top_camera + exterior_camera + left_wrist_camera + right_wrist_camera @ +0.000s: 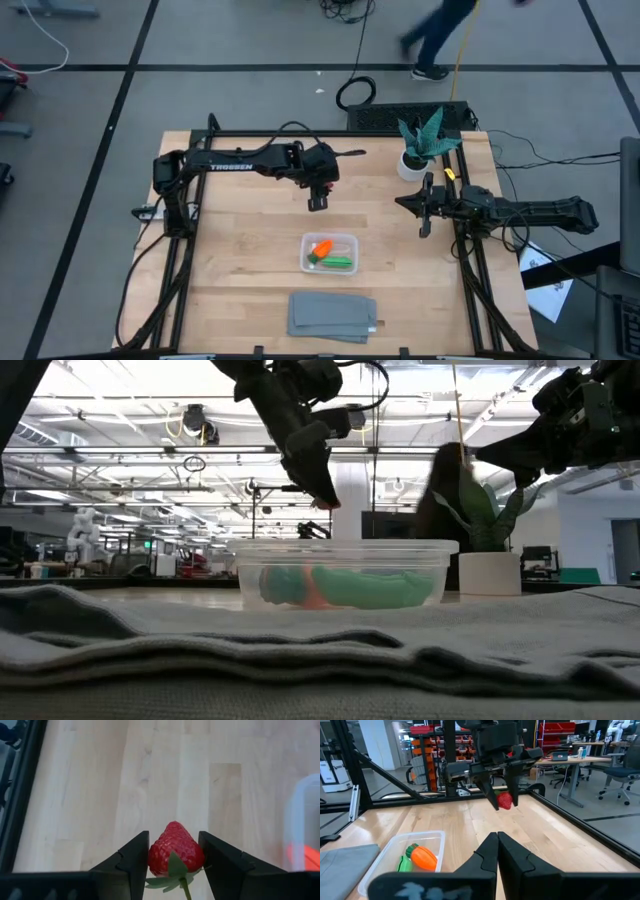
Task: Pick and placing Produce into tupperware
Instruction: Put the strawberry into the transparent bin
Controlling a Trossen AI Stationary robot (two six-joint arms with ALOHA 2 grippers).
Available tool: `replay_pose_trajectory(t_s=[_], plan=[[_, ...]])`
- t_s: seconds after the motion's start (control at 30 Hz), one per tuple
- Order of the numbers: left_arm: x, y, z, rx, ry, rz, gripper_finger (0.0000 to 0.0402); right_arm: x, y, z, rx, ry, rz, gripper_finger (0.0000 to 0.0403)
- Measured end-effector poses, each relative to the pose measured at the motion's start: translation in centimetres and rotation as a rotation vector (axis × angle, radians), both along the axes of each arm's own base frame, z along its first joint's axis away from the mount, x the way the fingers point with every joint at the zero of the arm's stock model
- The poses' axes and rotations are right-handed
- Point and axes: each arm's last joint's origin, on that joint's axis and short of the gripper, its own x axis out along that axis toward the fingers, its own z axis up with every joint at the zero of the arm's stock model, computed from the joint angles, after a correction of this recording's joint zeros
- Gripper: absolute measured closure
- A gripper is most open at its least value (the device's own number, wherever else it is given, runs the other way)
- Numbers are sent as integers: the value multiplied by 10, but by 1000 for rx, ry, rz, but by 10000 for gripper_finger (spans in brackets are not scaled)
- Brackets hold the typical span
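My left gripper (318,203) hangs above the table, on the far side of the clear tupperware (329,252), shut on a red toy strawberry (175,851). The strawberry (504,800) also shows in the right wrist view, raised off the wood. The tupperware (343,572) rests on the table and holds the orange carrot piece (321,248) and the long green piece (338,263). My right gripper (424,226) waits shut near the table's right edge, touching nothing. My left gripper pinches the strawberry by its two sides (156,856), one finger (131,860) on each flank. The fingers point steeply down from above. The berry is lifted clear of the table, its pointed tip beyond the fingertips and its green leaves back between the fingers.
A folded grey cloth (332,316) lies at the near edge, in front of the tupperware. A potted green plant (420,148) stands at the far right corner. Bare wood (240,240) lies left of the tupperware. A person walks on the floor beyond the table.
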Motion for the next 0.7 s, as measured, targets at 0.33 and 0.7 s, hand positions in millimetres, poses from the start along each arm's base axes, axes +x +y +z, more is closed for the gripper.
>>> replay_pose_trajectory(t_s=[0.33, 0.7], plan=[[5, -29, 0, -27, -6, -67, 234, 0, 0, 0, 0, 0, 0, 403], [10, -77, 1, -92, -18, -210, 234, 0, 0, 0, 0, 0, 0, 403]])
